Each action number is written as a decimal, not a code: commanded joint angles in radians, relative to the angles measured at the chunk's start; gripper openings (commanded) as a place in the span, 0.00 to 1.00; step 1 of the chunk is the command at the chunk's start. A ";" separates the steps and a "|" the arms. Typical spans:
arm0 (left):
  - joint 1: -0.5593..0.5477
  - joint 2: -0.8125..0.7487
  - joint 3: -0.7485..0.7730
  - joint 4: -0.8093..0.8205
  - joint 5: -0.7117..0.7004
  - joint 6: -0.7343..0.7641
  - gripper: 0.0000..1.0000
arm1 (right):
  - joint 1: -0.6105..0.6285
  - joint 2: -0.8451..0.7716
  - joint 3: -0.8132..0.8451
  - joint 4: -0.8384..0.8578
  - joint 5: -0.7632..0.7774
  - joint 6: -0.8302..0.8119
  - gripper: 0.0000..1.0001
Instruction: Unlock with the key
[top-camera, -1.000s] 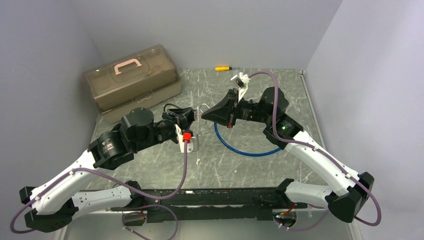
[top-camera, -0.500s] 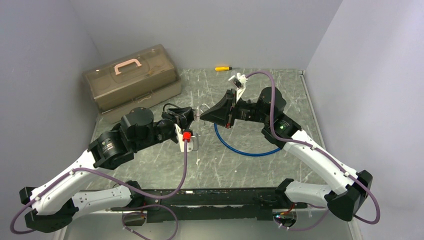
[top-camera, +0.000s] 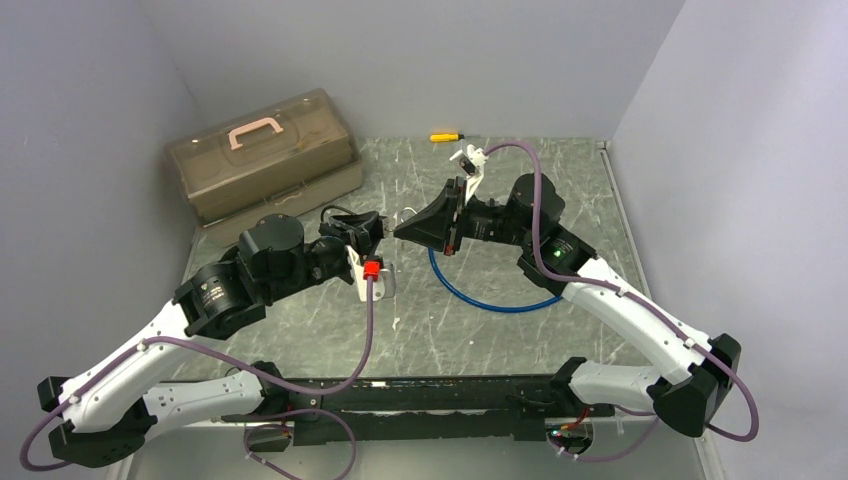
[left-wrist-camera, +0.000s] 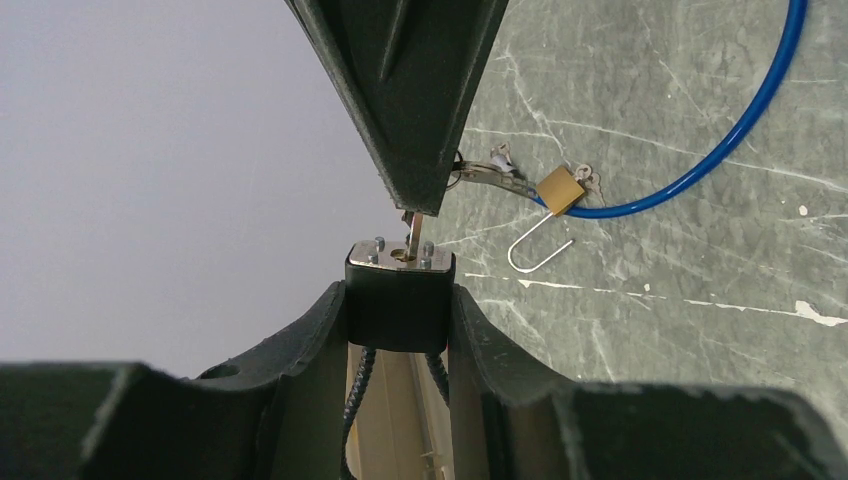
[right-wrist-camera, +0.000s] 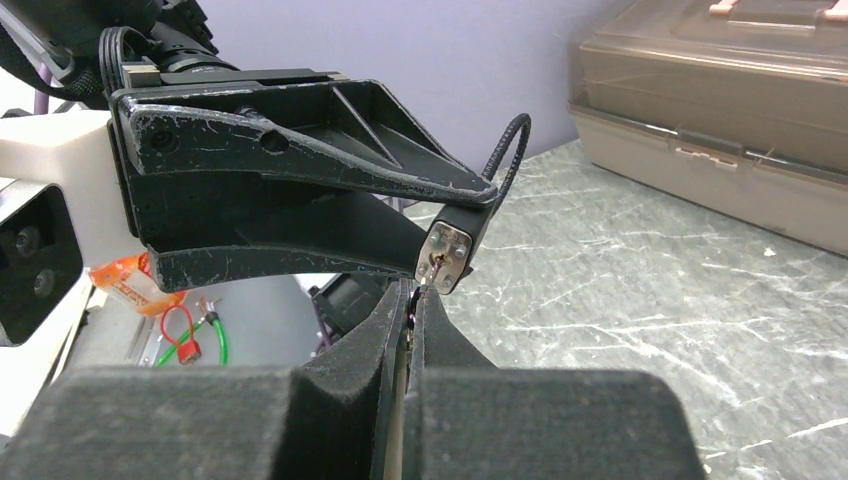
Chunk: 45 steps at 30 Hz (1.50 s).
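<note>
Left gripper: partly open, clamped on the sides of a black padlock, held clear above the surface, silver keyhole face toward the right arm. Right gripper: closed tight on the key. The key tip meets the keyhole; depth of entry cannot be told. A brass padlock, shackle open, lies on the surface touching a blue cable.

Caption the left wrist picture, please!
Left gripper grips the black padlock; right gripper holds the key at its keyhole.
</note>
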 joint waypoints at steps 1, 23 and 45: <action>-0.003 -0.019 0.028 0.066 0.029 0.001 0.00 | 0.006 0.006 0.038 0.021 0.035 -0.007 0.00; -0.030 -0.006 0.015 0.070 0.001 0.102 0.00 | 0.021 0.074 0.061 -0.020 0.080 0.004 0.00; -0.118 0.085 0.100 0.069 -0.132 0.065 0.00 | 0.042 0.023 -0.082 0.121 0.176 0.032 0.00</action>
